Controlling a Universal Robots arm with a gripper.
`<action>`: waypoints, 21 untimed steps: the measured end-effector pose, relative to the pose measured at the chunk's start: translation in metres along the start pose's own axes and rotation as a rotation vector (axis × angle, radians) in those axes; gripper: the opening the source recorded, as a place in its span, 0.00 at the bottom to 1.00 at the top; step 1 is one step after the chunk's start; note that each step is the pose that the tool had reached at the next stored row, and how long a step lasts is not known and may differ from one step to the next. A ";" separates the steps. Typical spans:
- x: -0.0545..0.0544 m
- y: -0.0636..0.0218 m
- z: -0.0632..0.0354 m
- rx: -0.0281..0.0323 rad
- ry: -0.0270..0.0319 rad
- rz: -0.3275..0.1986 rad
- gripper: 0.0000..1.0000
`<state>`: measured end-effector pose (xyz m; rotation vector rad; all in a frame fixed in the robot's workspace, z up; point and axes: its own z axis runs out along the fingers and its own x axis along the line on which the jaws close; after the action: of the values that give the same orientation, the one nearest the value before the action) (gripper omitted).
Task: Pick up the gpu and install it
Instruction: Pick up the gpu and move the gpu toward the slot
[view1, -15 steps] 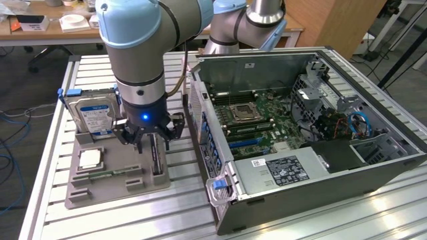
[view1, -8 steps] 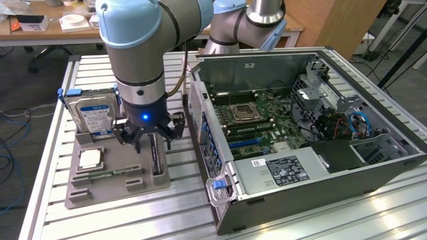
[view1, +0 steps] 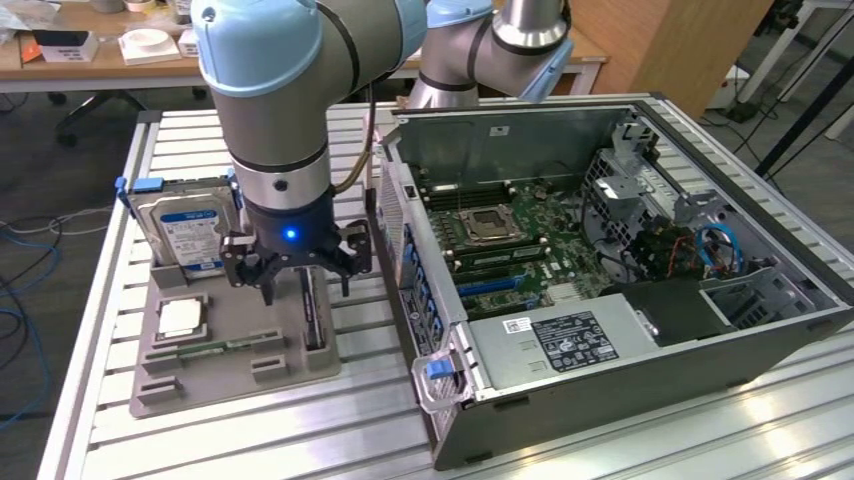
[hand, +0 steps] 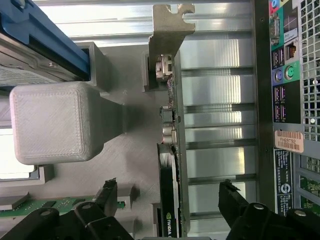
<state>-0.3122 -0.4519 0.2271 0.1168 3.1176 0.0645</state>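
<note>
The gpu (view1: 315, 320) stands on its edge in a slot of the grey holder tray (view1: 200, 385), just off the computer case's outer wall. In the wrist view the gpu (hand: 170, 170) runs edge-on, with its silver end bracket (hand: 167, 30) at the far end. My gripper (view1: 307, 288) hovers low over the card, open. In the wrist view the gripper (hand: 169, 200) straddles the card, one black finger (hand: 107, 192) on each side and apart from it.
The open computer case (view1: 601, 270) lies at the exterior view's right, motherboard (view1: 521, 240) exposed. The tray also holds a hard drive (view1: 187, 230), a processor (view1: 180, 318) and a memory stick (view1: 220, 348). A grey tray post (hand: 50, 122) rises beside the card.
</note>
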 end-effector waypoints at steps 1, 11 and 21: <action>0.000 0.0000 0.0000 0.0000 0.0000 0.000 0.89; 0.000 0.0000 0.0000 0.0000 0.0000 0.000 0.81; 0.000 0.0000 0.0000 0.0000 0.0000 0.000 0.67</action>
<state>-0.3123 -0.4519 0.2271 0.1168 3.1175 0.0645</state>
